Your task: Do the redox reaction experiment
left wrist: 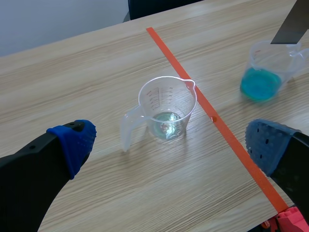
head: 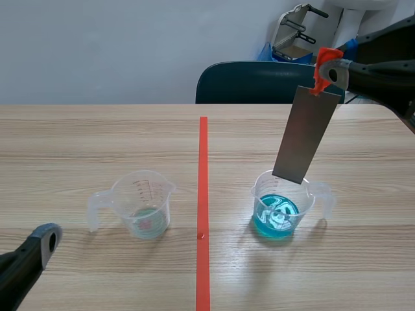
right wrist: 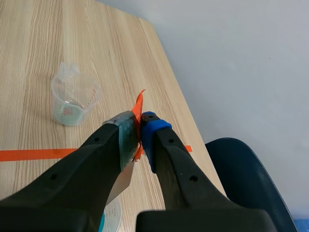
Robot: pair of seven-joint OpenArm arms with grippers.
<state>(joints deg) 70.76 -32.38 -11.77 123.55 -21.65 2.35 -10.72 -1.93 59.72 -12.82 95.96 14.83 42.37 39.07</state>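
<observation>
On wooden table point(head: 97, 136), left gripper point(left wrist: 171, 142) raised and spread wide on nothing, right gripper point(right wrist: 140, 130) raised with grey metal strip point(head: 305, 133) hanging tilted above blue-liquid cup point(head: 282, 210) right of tape line point(head: 203, 181), clear cup point(head: 146, 204) left of it, jaws pinched shut on strip's orange tab point(head: 322, 65).

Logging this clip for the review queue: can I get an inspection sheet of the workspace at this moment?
Surface: wooden table, orange-red tape line down the middle.
Job's things: clear measuring cup with a little pale liquid, left of the line; cup of blue liquid right of it; metal strip hanging tilted, lower end at that cup's mouth, not in the liquid.
Clutter: nothing seen.
Grippers: right gripper fingers shut on the metal strip at its orange tab; left gripper open, raised.
Cables: nothing seen.
Surroundings: dark chair behind the table, pale wall, gear in the far corner too small to tell.
</observation>
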